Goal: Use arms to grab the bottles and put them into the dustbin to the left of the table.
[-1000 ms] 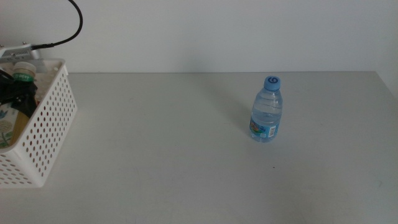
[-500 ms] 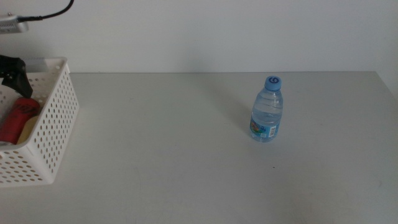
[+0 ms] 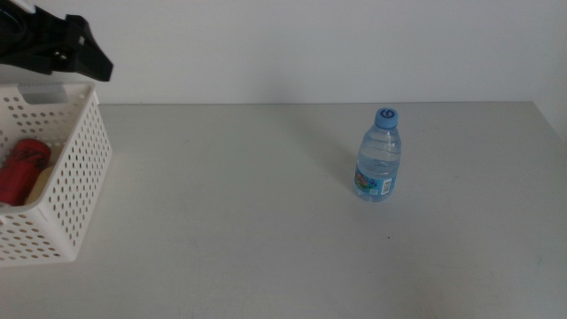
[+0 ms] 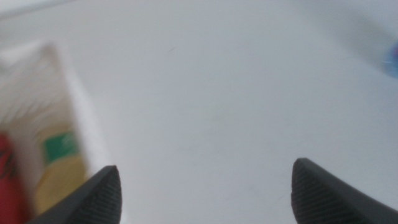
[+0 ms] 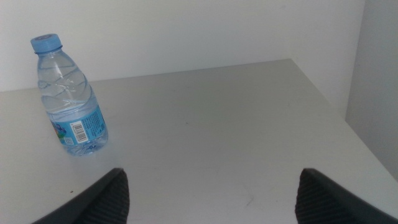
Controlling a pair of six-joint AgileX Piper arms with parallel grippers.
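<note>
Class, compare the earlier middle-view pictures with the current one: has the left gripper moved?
Yes. The left gripper, jaws open, has risen from inside the white basket to above its back rim, leaving the red can inside.

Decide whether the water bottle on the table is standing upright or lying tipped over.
Upright. The water bottle stands on its base on the table, blue cap on top; the right wrist view shows the same.

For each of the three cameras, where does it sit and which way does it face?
Middle: above the table, facing forward and down; left pincer over the basket.
Left wrist: on the left arm, facing down past its own open pincer at the basket.
Right wrist: low, own open pincer facing the bottle.
Shared: bottle, middle and right.
</note>
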